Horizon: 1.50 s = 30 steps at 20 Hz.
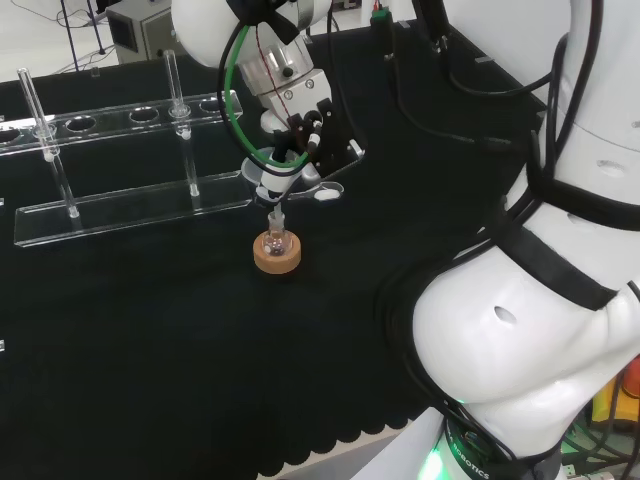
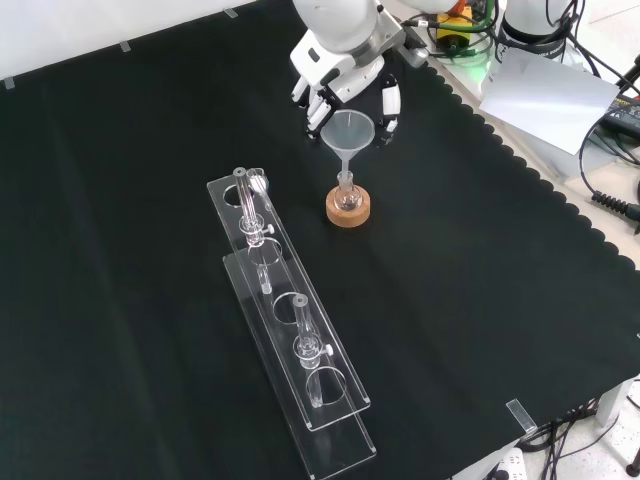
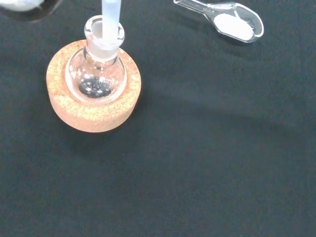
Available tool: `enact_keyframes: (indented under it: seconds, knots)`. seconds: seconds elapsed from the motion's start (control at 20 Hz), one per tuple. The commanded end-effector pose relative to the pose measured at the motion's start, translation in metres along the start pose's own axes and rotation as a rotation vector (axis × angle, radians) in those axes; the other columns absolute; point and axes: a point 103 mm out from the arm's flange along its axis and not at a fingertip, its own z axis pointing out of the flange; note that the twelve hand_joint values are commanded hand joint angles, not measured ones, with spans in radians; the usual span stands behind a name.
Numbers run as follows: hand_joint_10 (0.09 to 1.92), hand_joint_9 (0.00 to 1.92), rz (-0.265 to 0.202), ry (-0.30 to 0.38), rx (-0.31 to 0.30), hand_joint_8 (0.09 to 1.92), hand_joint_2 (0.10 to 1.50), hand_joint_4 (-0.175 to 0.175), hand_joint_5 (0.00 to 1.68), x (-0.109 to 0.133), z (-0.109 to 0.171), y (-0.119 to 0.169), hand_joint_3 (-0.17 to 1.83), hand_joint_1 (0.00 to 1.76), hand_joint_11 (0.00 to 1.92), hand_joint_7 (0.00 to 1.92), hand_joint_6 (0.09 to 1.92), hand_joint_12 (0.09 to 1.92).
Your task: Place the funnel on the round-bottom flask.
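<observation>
My robot hand (image 2: 345,85) has its fingers curled round the rim of the one funnel (image 2: 347,133), holding it upright with its stem (image 3: 110,19) down in the neck of the one round-bottom flask (image 3: 97,74). That flask sits in one cork ring (image 3: 94,111) on the desk (image 2: 480,280). One clear scoop (image 3: 227,19) of white powder lies near. One clear rack (image 2: 290,330) carries two upright tubes.

The tabletop (image 2: 150,150) wears black cloth; on it rest a cork stand (image 2: 347,208), a clear tube rack (image 2: 290,330), and a clear scoop (image 3: 227,19) of white powder.
</observation>
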Motion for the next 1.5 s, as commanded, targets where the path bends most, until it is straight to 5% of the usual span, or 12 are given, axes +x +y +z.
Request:
enact_keyframes:
  seconds: [0.05, 1.0, 1.2, 1.5]
  knots:
    - [0.59, 1.06, -0.013, 0.023, 0.014, 0.81, 0.73, -0.018, 0.74, 0.001, 0.010, 0.007, 0.67, 0.75, 0.55, 0.77, 0.98, 1.26]
    - [0.59, 1.05, -0.023, 0.046, 0.036, 0.81, 0.73, -0.024, 0.73, 0.007, 0.016, 0.012, 0.68, 0.74, 0.56, 0.76, 0.98, 1.26]
    - [0.62, 0.97, -0.032, 0.052, 0.070, 0.83, 0.71, -0.043, 0.61, 0.005, 0.021, 0.015, 0.68, 0.73, 0.54, 0.65, 0.97, 1.26]
    - [0.69, 0.76, -0.047, 0.057, 0.098, 0.81, 0.65, -0.076, 0.30, 0.003, 0.024, 0.014, 0.66, 0.69, 0.47, 0.36, 0.47, 1.30]
